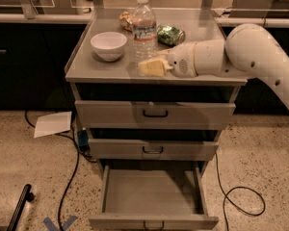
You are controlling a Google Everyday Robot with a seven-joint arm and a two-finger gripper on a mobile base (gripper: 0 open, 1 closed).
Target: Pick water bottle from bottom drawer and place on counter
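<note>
On or over the counter (202, 32) are four things. A white bowl (108, 45) sits upright near its left front. The bottle (144, 30) is held upright in the middle, cap on. Behind the bottle, partly hidden, lies a tan packet (125, 20); just right of the bottle lies a green can (169, 34). My gripper (151, 67) hangs low over the front edge, closed on the bottle's lower part.
</note>
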